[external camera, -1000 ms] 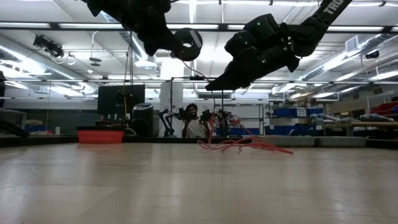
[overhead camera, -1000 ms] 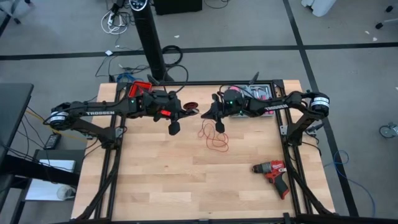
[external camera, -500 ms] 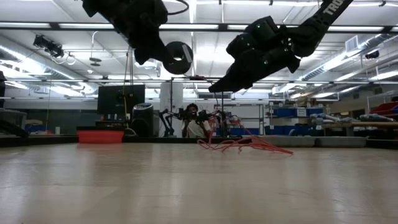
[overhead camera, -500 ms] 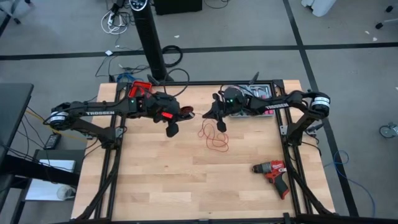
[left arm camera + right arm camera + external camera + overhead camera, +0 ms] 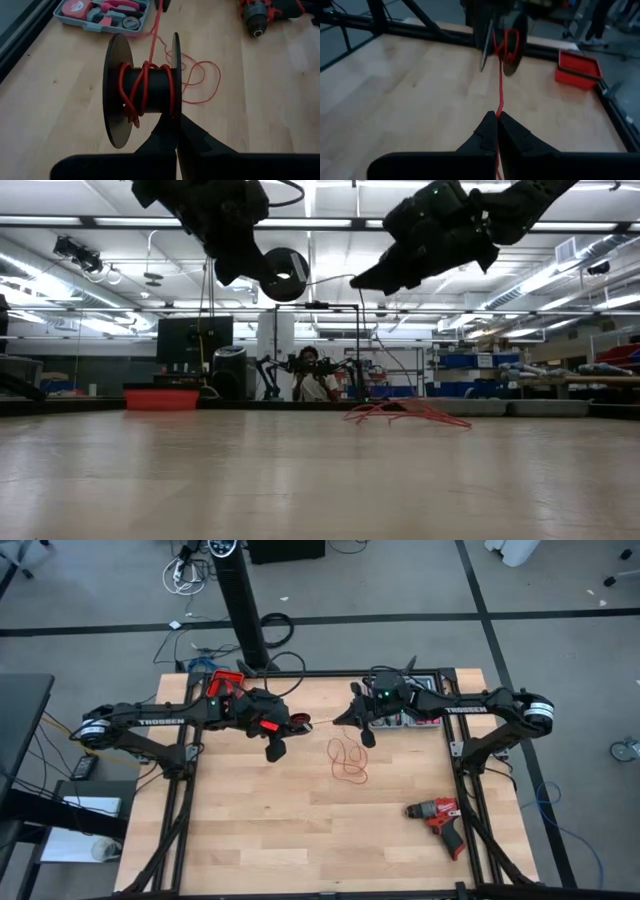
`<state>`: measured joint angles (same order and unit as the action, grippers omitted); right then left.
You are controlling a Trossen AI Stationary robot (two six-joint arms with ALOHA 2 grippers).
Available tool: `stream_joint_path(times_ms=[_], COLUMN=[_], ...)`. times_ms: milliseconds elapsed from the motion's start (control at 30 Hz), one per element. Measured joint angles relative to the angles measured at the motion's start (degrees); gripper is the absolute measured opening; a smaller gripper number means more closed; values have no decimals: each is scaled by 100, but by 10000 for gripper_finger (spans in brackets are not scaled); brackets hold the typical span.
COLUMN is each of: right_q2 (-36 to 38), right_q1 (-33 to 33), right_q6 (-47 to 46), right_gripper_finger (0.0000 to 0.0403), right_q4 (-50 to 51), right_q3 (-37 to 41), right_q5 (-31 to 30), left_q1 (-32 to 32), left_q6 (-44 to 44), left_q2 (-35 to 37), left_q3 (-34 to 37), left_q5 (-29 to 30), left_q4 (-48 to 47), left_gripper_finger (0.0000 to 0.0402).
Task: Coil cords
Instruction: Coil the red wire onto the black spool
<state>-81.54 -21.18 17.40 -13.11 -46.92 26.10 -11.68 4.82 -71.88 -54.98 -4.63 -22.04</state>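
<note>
While the drill [image 5: 437, 817] lies at the lower right of the wooden surface [image 5: 250, 830] in the high view, loose loops of the red cord [image 5: 347, 759] are spread at centre frame. Left of centre, a black spool [image 5: 142, 93] wound with red cord is clamped at its flange by the closed left tool [image 5: 177, 131]. From it a taut strand is pinched in the closed right tool [image 5: 497, 125]. At the far edge, a tool case [image 5: 415, 690] and a red tray [image 5: 226, 679] are seen.
</note>
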Motion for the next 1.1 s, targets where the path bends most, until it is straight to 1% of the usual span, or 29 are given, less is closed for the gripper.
stream_joint_path(times_ms=[100,267,400,667,900,1000,1100], right_q2=[37,20,18,11,11,11,11], right_q1=[117,426,562,542,541,541,542], right_q6=[78,324,536,899,969,964,963], right_gripper_finger=[0,0,0,0,0,0,0], right_q4=[-211,-761,-1249,-1899,-2282,-2268,-2265], right_q3=[0,0,0,4,2,2,2], right_q5=[35,207,97,71,43,-174,-238], left_q1=[6,16,15,12,15,16,45], left_q6=[16,13,-13,-54,-157,-157,-126], left_q2=[-41,-279,-458,-649,-669,-671,-671], left_q3=[0,0,0,-7,-7,-7,-4], left_q5=[-286,-1071,-1410,-2053,-2184,-2249,-2262], left_q4=[145,553,781,988,1635,1821,1883], left_gripper_finger=[1,1,1,1,1,1,1])
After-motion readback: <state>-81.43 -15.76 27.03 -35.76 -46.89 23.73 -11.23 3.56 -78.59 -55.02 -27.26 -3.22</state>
